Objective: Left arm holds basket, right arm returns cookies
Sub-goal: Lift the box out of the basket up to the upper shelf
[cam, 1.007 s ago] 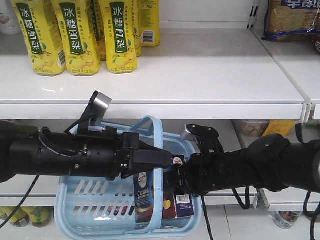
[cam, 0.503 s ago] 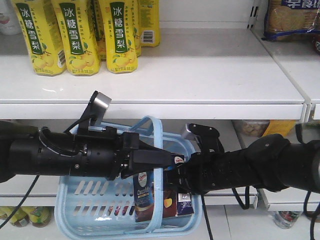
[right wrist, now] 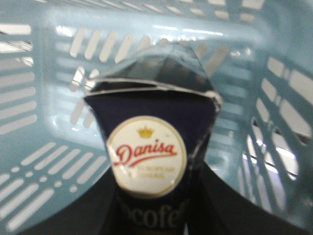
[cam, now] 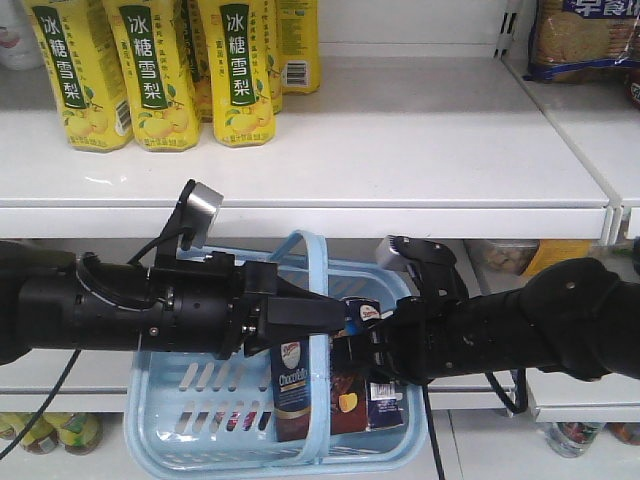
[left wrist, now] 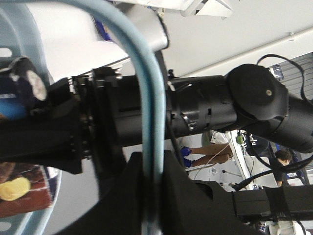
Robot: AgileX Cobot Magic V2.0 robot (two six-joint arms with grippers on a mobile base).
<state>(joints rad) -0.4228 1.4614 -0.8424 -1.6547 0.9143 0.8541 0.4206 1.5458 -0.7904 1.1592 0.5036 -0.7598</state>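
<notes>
While the basket (cam: 170,440) has shifted toward the right arm, left claw (cam: 335,318) clenches its handle (cam: 315,270); right claw (cam: 358,330) grips the upright cookies (cam: 292,385).

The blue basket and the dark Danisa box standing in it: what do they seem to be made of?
The basket looks like moulded plastic: light blue, slightly glossy, with cut slots and bright highlights on its walls. The Danisa cookie box looks like printed cardboard, dark navy with a mild sheen. Its top shows folded, creased edges. The blur leaves the finer finish open.
</notes>
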